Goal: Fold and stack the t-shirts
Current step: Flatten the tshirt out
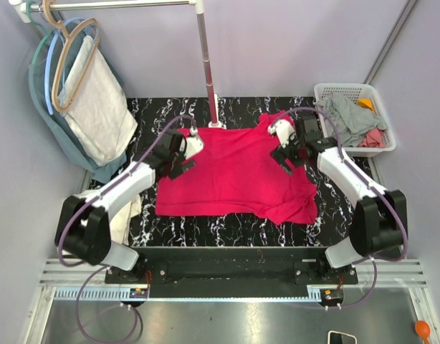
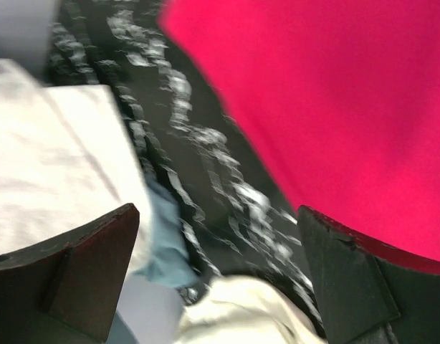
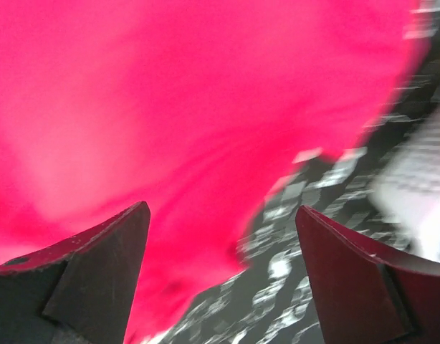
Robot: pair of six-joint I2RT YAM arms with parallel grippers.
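Observation:
A bright red t-shirt lies spread nearly flat on the black marble table, with its near right corner rumpled. My left gripper hovers open over the shirt's left edge. In the left wrist view that gripper has only table and pale cloth between its fingers, and the red shirt lies to the right. My right gripper stands open above the shirt's far right sleeve. Its wrist view shows the gripper empty over the edge of the red shirt. A cream-white t-shirt lies under my left arm.
A white basket at the back right holds grey, pink and orange garments. A rack pole stands behind the shirt. Hangers at the back left carry a pale speckled cloth and a teal garment.

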